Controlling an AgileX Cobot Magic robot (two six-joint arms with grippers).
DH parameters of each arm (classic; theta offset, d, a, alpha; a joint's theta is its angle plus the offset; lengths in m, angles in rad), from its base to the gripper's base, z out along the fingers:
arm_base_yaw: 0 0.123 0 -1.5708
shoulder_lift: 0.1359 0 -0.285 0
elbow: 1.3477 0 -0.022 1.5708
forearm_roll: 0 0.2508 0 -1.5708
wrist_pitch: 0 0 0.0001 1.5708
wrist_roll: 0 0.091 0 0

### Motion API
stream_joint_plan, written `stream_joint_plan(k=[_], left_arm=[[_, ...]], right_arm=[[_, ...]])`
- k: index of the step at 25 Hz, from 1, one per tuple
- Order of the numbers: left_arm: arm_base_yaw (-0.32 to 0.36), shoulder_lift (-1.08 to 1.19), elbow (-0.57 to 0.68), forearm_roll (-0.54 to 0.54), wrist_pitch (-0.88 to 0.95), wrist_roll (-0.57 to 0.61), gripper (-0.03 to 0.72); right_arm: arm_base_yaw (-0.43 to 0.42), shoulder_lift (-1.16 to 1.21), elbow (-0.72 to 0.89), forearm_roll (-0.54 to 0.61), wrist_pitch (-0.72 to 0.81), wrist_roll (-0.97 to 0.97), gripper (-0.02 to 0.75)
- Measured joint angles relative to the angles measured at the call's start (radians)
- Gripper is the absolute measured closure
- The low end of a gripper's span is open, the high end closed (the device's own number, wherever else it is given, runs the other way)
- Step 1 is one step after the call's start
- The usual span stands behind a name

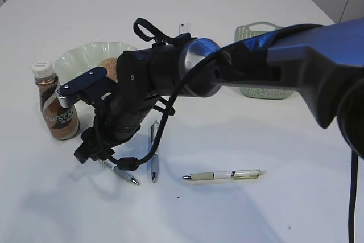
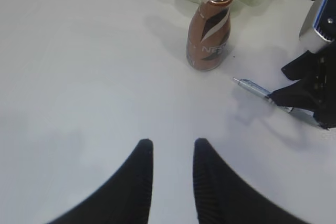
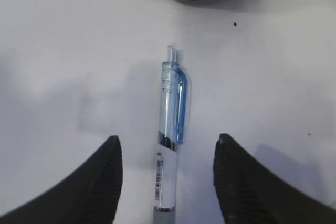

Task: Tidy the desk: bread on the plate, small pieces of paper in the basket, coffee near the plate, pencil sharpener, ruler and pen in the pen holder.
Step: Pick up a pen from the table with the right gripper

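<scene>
The right hand is hanging low over the plain white table, its black fingers standing spread on either side of a clear-blue and white click pen without touching it. In the exterior view the right arm is hiding most of this pen; only its grey tip end is showing.

The left hand is sitting partly open with nothing between its fingers, above bare table; it is not visible in the exterior view.

The brown Nescafe coffee bottle with a white cap is standing upright just beside the pale green wavy-rimmed plate. The speckled golden-brown bread is lying on that plate, largely covered by the arm.

A second blue pen and a pale yellow-green pen are lying on the table. The pale green woven basket is mostly blocked by the arm. A small white object behind the arm is too small to identify.
</scene>
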Motion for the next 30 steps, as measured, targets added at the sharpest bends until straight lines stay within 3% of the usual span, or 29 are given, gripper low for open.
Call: stream_joint_plan(k=[12,23,30], left_arm=[[0.0,0.0,0.0,0.0,0.0,0.0,0.51],[0.0,0.0,0.0,0.0,0.0,0.002,0.51],[0.0,0.0,0.0,0.0,0.0,0.007,0.51]], right_arm=[[0.006,0.027,-0.067,-0.073,0.083,0.09,0.299],[0.006,0.202,-0.43,-0.108,0.406,0.277,0.299],[0.01,0.25,-0.51,-0.119,0.52,0.332,0.299]])
